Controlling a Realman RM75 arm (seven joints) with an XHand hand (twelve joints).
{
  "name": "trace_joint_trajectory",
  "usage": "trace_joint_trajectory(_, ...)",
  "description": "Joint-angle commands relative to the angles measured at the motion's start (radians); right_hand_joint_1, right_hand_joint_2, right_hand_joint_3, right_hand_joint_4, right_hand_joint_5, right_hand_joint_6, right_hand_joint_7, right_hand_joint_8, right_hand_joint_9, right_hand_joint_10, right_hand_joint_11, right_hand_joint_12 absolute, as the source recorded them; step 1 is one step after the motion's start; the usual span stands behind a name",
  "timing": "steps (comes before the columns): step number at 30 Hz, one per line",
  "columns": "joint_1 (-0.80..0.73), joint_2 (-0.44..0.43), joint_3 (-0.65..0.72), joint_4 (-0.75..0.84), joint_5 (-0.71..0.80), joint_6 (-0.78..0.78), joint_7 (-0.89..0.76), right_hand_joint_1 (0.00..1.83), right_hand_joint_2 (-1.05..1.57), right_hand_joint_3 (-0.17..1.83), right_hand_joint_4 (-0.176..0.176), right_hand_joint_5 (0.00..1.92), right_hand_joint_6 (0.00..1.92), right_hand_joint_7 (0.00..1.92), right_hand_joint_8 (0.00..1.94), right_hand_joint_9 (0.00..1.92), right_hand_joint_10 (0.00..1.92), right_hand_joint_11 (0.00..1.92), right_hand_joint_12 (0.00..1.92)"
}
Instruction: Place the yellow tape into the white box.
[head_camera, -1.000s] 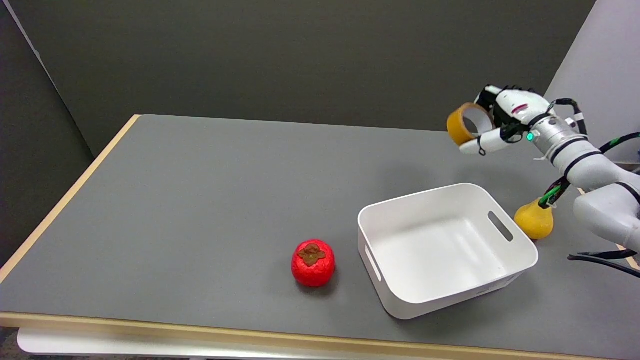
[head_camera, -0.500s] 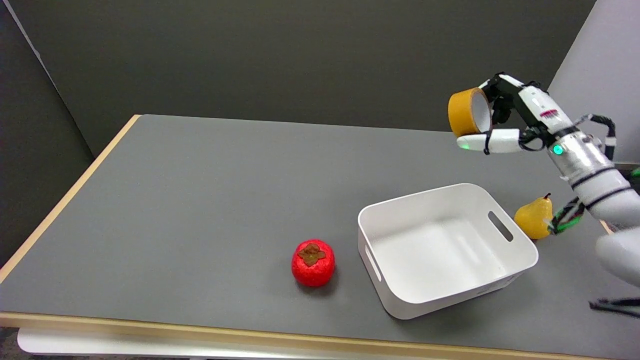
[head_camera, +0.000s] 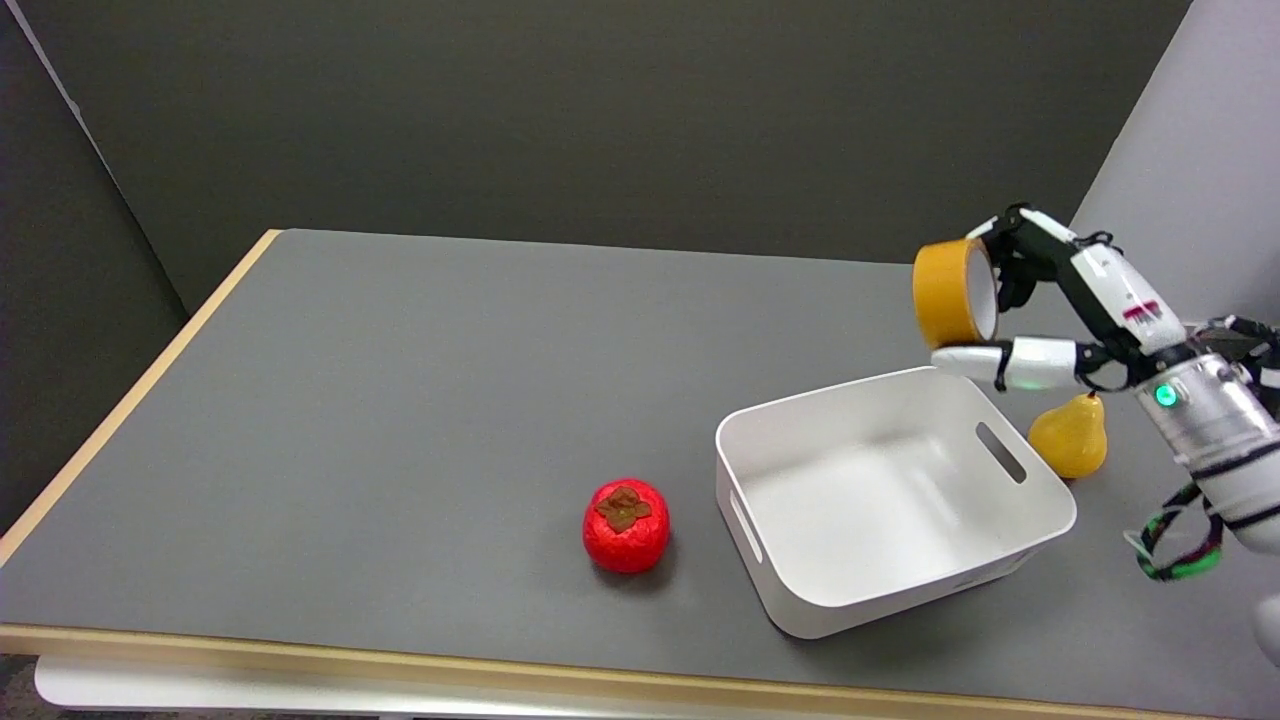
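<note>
The yellow tape (head_camera: 948, 292) is a roll held on edge in the air, pinched between the thumb below and the fingers above of my right hand (head_camera: 1065, 310). It hangs just above the far right corner of the white box (head_camera: 1040, 520). The box sits open and empty on the grey table, right of centre, with slot handles in its short walls. My right arm reaches in from the lower right.
A red persimmon-like fruit (head_camera: 626, 525) lies left of the box near the front edge. A yellow pear (head_camera: 1070, 437) stands just right of the box, under my wrist. The grey table (head_camera: 400, 400) has a wooden rim.
My right hand has risen a little and come toward the near side with the tape, from behind the box to just above its far right corner. The roll has turned more edge-on.
</note>
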Motion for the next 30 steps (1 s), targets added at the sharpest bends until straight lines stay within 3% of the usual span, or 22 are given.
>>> trace_joint_trajectory(1, -0.162, -0.052, -0.008, -0.139, -0.167, 0.363, 0.158, 1.19, 1.08, 0.34, -0.103, 0.62, 1.47, 0.88, 1.37, 0.86, 1.36, 0.69, 1.66)
trace_joint_trajectory(7, -0.123, -0.038, -0.054, -0.232, -0.180, 0.423, 0.353, 1.19, 1.08, 0.34, -0.102, 0.62, 1.47, 0.88, 1.37, 0.86, 1.36, 0.69, 1.66)
trace_joint_trajectory(23, -0.051, -0.005, -0.105, -0.312, -0.282, 0.486, 0.637, 1.18, 1.10, 0.31, -0.104, 0.61, 1.47, 0.87, 1.39, 0.86, 1.35, 0.70, 1.66)
trace_joint_trajectory(26, -0.004, -0.015, -0.153, -0.353, -0.276, 0.484, 0.672, 0.91, 0.69, 0.95, 0.025, 0.36, 0.68, 0.58, 0.69, 0.48, 1.07, 0.44, 1.57)
trace_joint_trajectory(30, 0.097, -0.028, -0.219, -0.427, -0.291, 0.482, 0.785, 0.58, 0.57, 0.89, 0.008, 0.08, 0.31, 0.07, 0.24, 0.00, 0.53, 0.00, 1.23)
